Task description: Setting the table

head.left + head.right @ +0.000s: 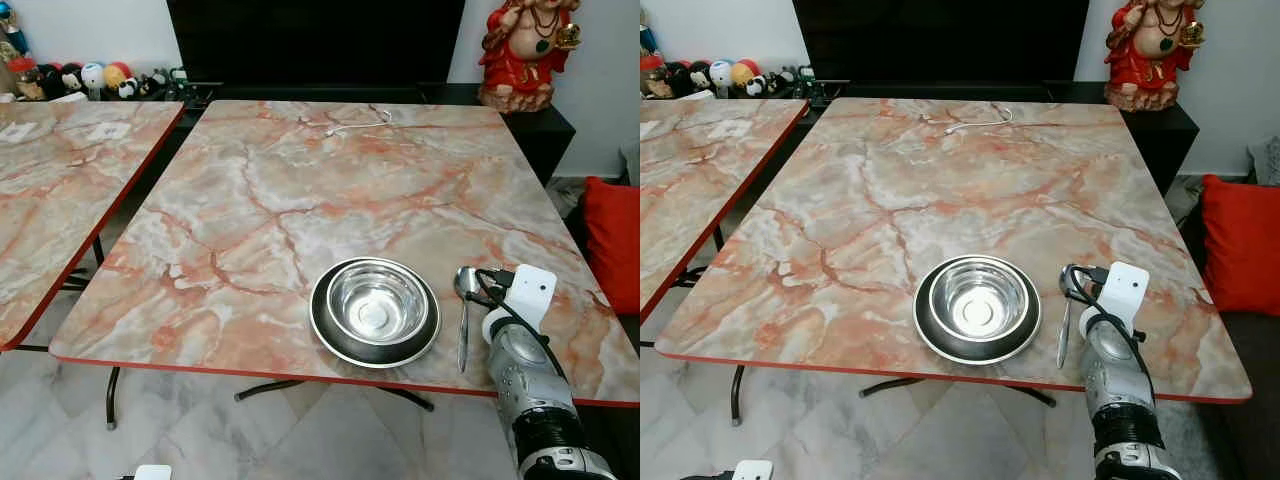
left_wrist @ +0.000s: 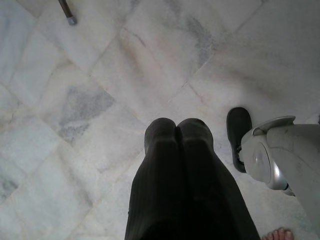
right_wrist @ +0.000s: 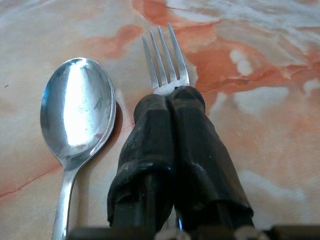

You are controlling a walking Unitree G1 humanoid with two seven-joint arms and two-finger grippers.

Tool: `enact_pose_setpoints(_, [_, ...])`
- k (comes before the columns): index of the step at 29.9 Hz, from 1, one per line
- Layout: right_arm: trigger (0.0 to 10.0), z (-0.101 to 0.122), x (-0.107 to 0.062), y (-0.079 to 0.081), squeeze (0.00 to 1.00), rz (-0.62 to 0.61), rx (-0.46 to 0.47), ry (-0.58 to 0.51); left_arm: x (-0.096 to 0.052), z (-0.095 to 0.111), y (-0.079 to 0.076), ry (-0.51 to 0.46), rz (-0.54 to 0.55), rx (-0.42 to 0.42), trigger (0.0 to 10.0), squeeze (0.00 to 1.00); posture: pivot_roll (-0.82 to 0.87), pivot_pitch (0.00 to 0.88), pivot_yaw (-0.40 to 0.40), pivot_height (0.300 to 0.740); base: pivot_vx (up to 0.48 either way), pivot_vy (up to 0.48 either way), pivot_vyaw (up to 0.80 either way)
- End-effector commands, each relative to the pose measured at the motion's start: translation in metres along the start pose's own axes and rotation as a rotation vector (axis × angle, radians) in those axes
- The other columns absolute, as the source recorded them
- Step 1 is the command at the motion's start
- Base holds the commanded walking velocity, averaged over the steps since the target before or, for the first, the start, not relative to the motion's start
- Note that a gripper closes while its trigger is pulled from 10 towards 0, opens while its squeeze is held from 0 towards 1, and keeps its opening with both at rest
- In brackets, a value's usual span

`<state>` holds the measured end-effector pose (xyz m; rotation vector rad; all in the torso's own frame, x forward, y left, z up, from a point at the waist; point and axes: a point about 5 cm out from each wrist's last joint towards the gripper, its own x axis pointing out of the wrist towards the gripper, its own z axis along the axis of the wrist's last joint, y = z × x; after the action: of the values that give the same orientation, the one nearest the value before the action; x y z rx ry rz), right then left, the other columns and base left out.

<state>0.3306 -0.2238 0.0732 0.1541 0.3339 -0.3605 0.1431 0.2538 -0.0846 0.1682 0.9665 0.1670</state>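
Head views: steel bowl (image 1: 377,300) on dark plate (image 1: 330,335) near the table (image 1: 250,200) front edge, spoon (image 1: 463,318) just right of it. Right wrist: right gripper (image 3: 172,97) clamped on fork (image 3: 165,60) beside spoon. Left wrist: left gripper (image 2: 176,125) closed, empty, over floor (image 2: 75,100).

Red statue (image 1: 525,50) on black cabinet (image 1: 520,115), toys (image 1: 90,78) far left, poss. white cable (image 1: 358,124) on table.

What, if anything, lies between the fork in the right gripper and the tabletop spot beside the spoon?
Nothing visible. The right gripper is shut on the fork, whose tines hang over bare table right beside the spoon. The bowl sits further to the robot's left, out of the way.
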Motion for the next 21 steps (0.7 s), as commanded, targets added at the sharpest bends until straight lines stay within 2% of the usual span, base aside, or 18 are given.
enact_pose_setpoints(1, [10.0, 0.0000, -0.0007, 0.0053, 0.12, 0.014, -0.001, 0.009, -0.0012, -0.0061, 0.0008, 0.027, 0.004, -0.005, 10.0, 0.00, -0.02, 0.032, 0.016, 0.740, 0.000, 0.000, 0.00])
enact_pose_setpoints(2, [10.0, -0.0001, -0.0007, 0.0053, 0.58, 0.014, -0.002, 0.009, -0.0012, -0.0062, 0.0007, 0.027, 0.004, -0.006, 10.0, 0.00, -0.02, 0.032, 0.016, 0.740, 0.000, 0.000, 0.00])
enact_pose_setpoints(3, [10.0, -0.0002, -0.0008, 0.0052, 0.73, 0.014, -0.008, 0.009, -0.0012, -0.0062, 0.0004, 0.027, 0.003, -0.005, 10.0, 0.00, -0.02, 0.032, 0.017, 0.740, 0.000, 0.000, 0.00])
enact_pose_setpoints(5, [10.0, -0.0003, -0.0008, 0.0049, 0.73, 0.013, -0.014, 0.010, -0.0012, -0.0063, 0.0002, 0.028, 0.002, -0.004, 10.0, 0.00, -0.02, 0.032, 0.017, 0.740, 0.000, 0.000, 0.00])
enact_pose_setpoints(6, [10.0, -0.0008, -0.0008, 0.0047, 0.47, 0.010, -0.015, 0.011, -0.0011, -0.0060, 0.0000, 0.027, 0.002, -0.005, 10.0, 0.00, -0.02, 0.032, 0.017, 0.740, 0.000, 0.000, 0.00])
enact_pose_setpoints(7, [10.0, -0.0010, -0.0008, 0.0047, 0.47, 0.010, -0.014, 0.012, -0.0011, -0.0059, 0.0000, 0.027, 0.002, -0.005, 10.0, 0.00, -0.02, 0.032, 0.017, 0.740, 0.000, 0.000, 0.00])
enact_pose_setpoints(8, [10.0, -0.0013, -0.0008, 0.0048, 0.00, 0.010, -0.015, 0.013, -0.0011, -0.0058, 0.0001, 0.027, 0.002, -0.005, 10.0, 0.00, -0.02, 0.032, 0.017, 0.740, 0.000, 0.000, 0.00])
enact_pose_setpoints(21, [10.0, 0.0000, -0.0009, 0.0013, 0.00, -0.012, -0.025, 0.006, -0.0009, -0.0052, 0.0004, 0.027, 0.002, -0.005, 10.0, 0.00, -0.02, 0.031, 0.017, 0.740, 0.000, 0.000, 0.00])
